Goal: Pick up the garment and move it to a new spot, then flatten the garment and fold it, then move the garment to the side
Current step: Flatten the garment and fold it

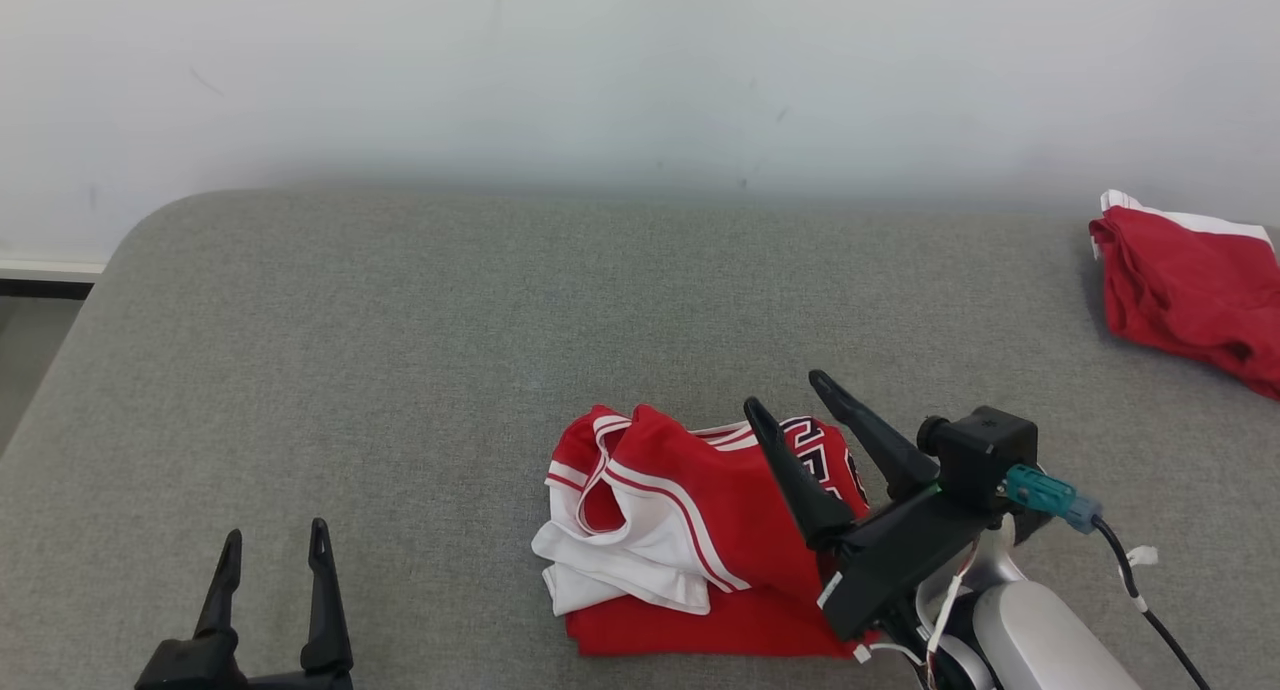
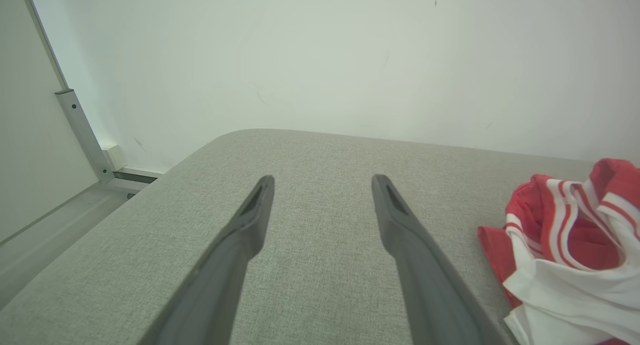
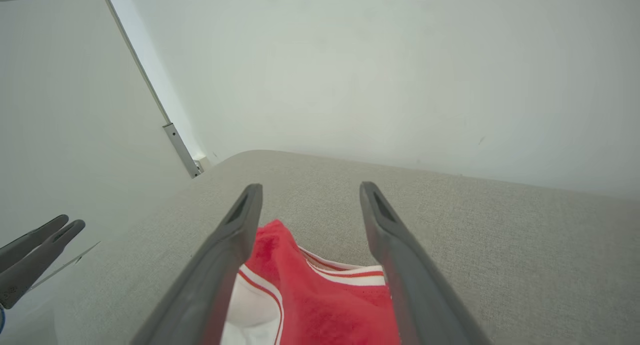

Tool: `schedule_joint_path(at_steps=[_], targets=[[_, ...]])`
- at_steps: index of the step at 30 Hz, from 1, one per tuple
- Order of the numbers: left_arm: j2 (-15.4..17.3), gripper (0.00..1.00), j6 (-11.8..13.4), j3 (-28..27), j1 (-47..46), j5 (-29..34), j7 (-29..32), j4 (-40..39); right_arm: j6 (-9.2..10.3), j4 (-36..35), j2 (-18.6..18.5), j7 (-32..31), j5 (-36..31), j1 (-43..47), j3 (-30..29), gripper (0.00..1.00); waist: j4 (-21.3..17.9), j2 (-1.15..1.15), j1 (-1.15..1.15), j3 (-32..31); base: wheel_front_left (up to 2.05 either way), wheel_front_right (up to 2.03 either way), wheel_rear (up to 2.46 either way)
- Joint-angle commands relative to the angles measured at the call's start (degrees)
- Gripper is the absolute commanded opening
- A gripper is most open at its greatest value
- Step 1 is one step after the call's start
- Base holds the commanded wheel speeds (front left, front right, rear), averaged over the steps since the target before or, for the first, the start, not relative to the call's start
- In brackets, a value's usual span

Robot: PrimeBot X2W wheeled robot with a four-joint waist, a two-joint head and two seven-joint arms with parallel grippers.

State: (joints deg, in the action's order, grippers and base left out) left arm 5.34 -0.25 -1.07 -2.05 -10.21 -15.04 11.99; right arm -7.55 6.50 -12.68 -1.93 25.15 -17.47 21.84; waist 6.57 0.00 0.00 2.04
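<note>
A red garment (image 1: 690, 540) with white trim and striped edges lies crumpled on the grey cushioned surface (image 1: 400, 350), near its front edge and right of centre. My right gripper (image 1: 790, 395) is open just above the garment's right part, fingers apart with nothing between them. In the right wrist view the garment (image 3: 320, 300) lies below and between the spread fingers (image 3: 240, 230). My left gripper (image 1: 275, 540) is open at the lower left, well away from the cloth. The left wrist view has the garment (image 2: 570, 240) at its right edge, beside the open left gripper (image 2: 322, 182).
A second red cloth (image 1: 1190, 285) with a white band lies at the far right of the surface. A pale wall (image 1: 640, 70) runs behind. The surface ends in a rounded corner at the left, with floor and a metal rail (image 2: 82, 135) beyond.
</note>
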Motion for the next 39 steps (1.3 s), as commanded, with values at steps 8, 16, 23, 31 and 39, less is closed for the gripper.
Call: schedule_joint_path(at_steps=[8, 16, 23, 31, 39], targets=[[-0.4, 1.00, -0.4, 0.4, -0.4, 0.4, -0.2, 0.0, 0.13, 1.6, -0.2, -6.0, -0.1, -0.7, 1.4, 1.00, 1.5, 0.00, 0.00, 1.0, 0.00, 0.00, 0.00], [-1.2, 1.00, -0.5, 1.7, -1.7, 0.3, -0.2, 0.5, 0.13, 10.3, -2.1, -8.2, 0.6, -6.1, 5.2, 1.00, 4.2, 0.00, 0.00, 2.3, 0.00, 0.00, 0.00], [-1.5, 1.00, -0.9, 1.5, -2.3, 0.1, -0.2, 1.5, 0.13, 15.0, -2.3, -7.5, 2.6, -8.9, 9.3, 0.00, 5.1, 0.00, 0.00, 2.1, 0.00, 0.00, 0.00], [-1.6, 1.00, -0.4, 0.7, -0.6, 0.7, -0.2, 1.0, 0.13, 10.5, -3.5, -3.2, 4.1, -7.6, 15.0, 0.00, 3.9, 0.00, 0.00, 1.1, 0.00, 0.00, 0.00], [-1.8, 1.00, -0.6, 0.4, -0.2, 0.2, -0.2, 0.9, 0.13, 4.7, -3.8, -3.2, 6.1, -3.0, 20.0, 0.00, 3.0, 0.00, 0.00, 1.5, 0.00, 0.00, 0.00]])
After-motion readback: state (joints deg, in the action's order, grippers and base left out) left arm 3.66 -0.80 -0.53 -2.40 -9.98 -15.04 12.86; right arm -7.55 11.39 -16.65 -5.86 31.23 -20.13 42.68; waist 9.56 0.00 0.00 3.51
